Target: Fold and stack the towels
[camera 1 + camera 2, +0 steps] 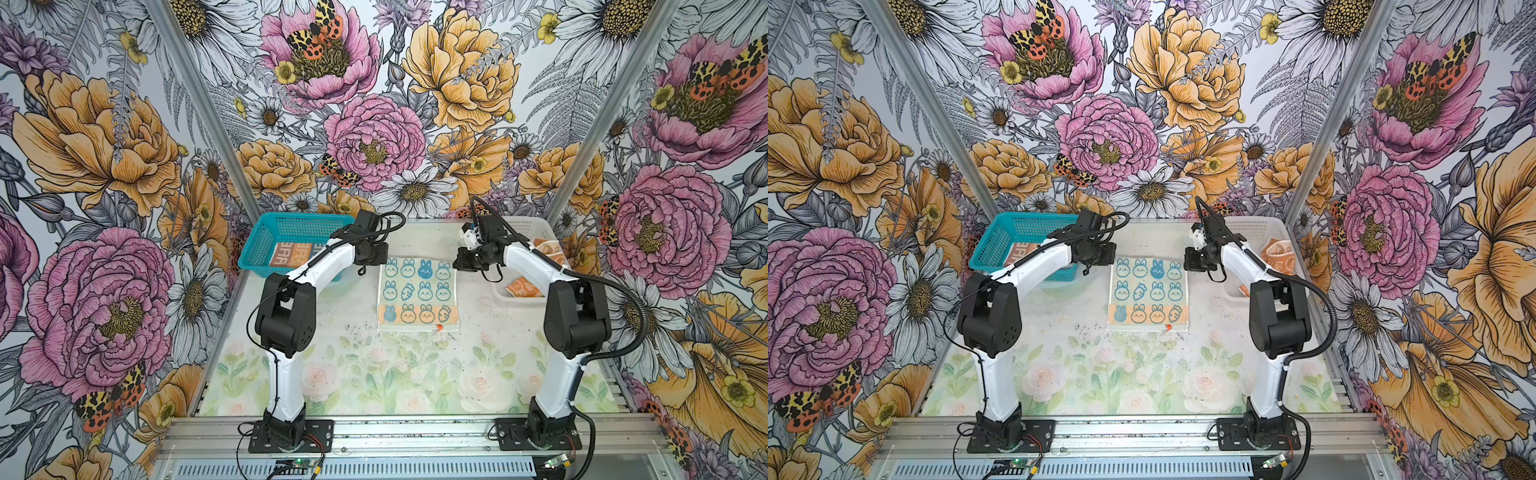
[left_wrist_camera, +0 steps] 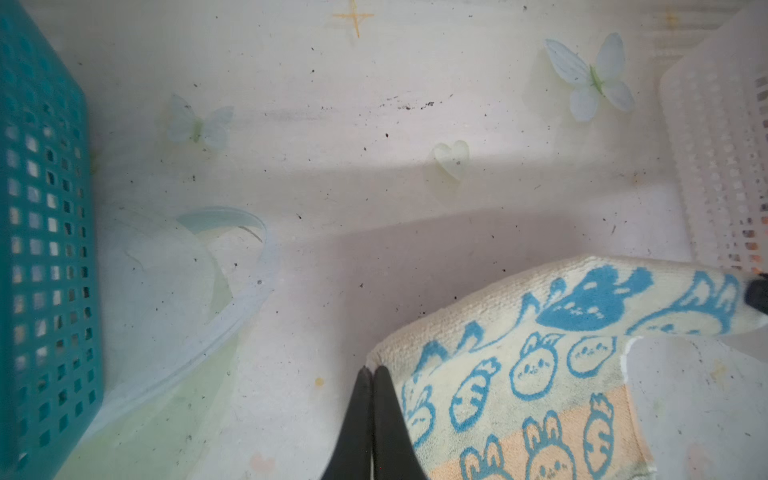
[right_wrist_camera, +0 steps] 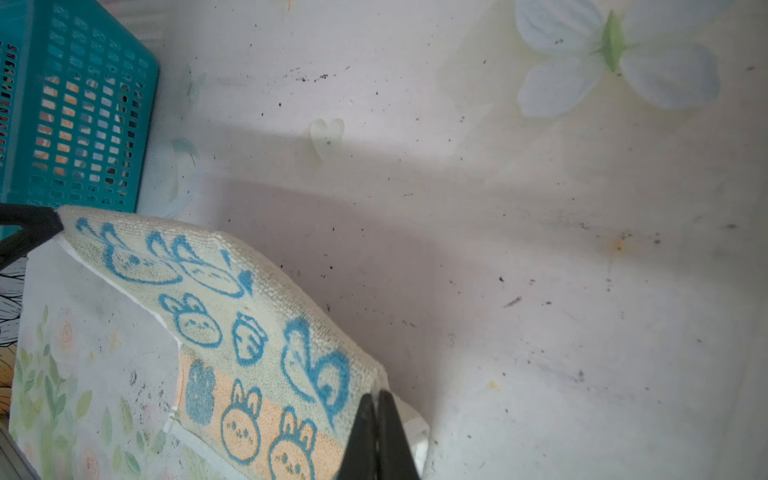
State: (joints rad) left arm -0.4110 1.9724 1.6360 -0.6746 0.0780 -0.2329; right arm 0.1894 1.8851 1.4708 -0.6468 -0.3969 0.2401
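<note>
Left hand (image 2: pixel 371 372) clamped on one far corner of the cream towel (image 1: pixel 417 293), right hand (image 3: pixel 377 397) on the other. Far edge is up off the counter (image 1: pixel 374 374).

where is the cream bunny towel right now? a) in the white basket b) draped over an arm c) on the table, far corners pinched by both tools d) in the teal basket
c: the cream bunny towel is spread on the table, with the left tool and right tool each shut on a far corner.
</note>
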